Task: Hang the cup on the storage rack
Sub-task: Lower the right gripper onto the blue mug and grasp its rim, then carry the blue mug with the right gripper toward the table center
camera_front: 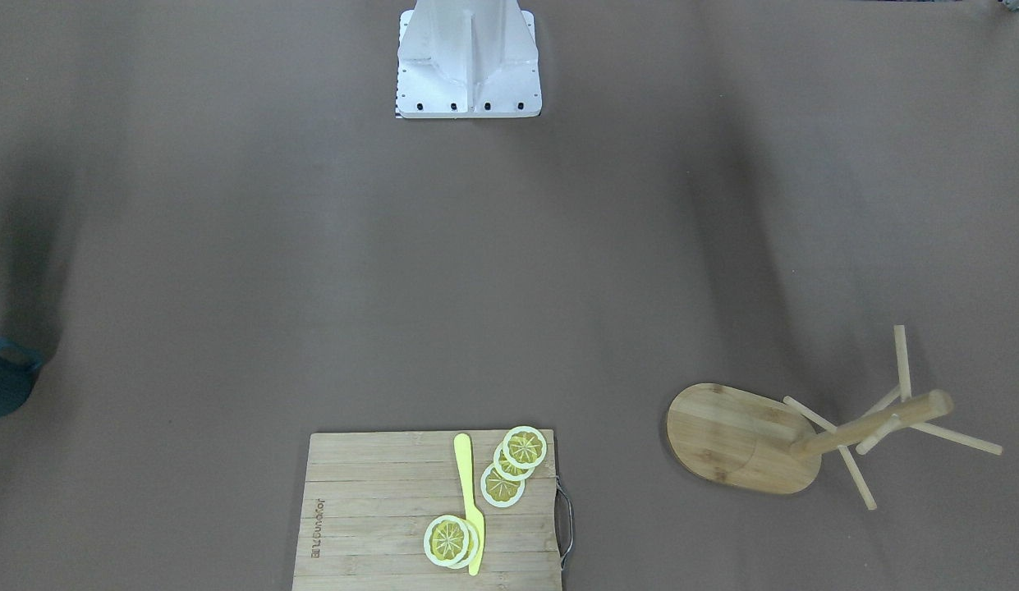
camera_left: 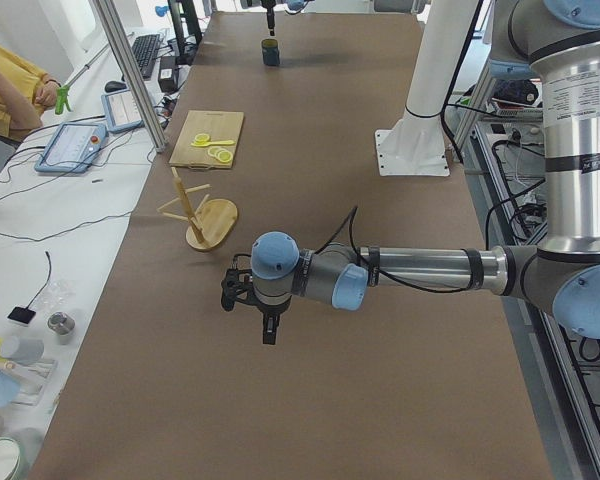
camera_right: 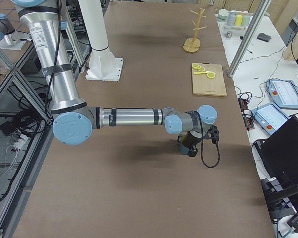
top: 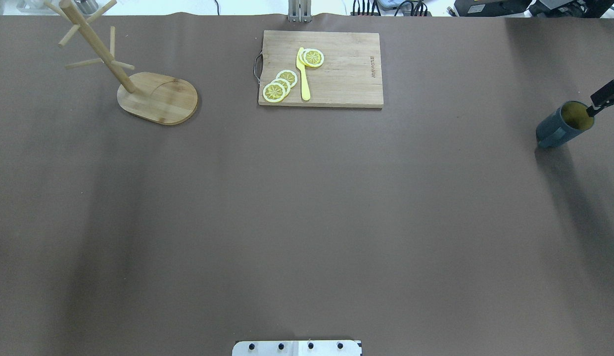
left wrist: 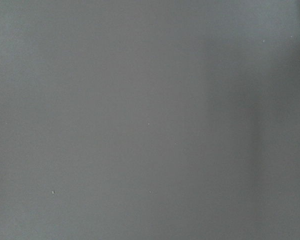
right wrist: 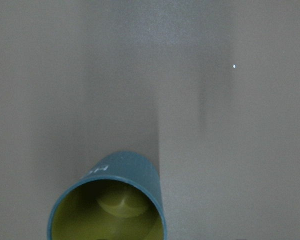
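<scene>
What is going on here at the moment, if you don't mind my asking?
The right tool is at the rim of the blue cup at the table's right end; it does not grip yet. The wooden storage rack stands with bare pegs at the far left, so the cup isn't hung. The left tool hangs above the table, away from both.

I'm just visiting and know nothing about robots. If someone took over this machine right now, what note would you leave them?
Left tool: hangs over bare table, holding nothing; open.
Right tool: at the rim of the cup, whether a finger is inside yet, cannot tell; no grip yet.
Cup: upright on the table at the robot's right end.
Storage rack: stands at the far left, pegs bare.
Done: right tool is at the cup.
Left: grip, lift, carry across, hang it on a peg.
</scene>
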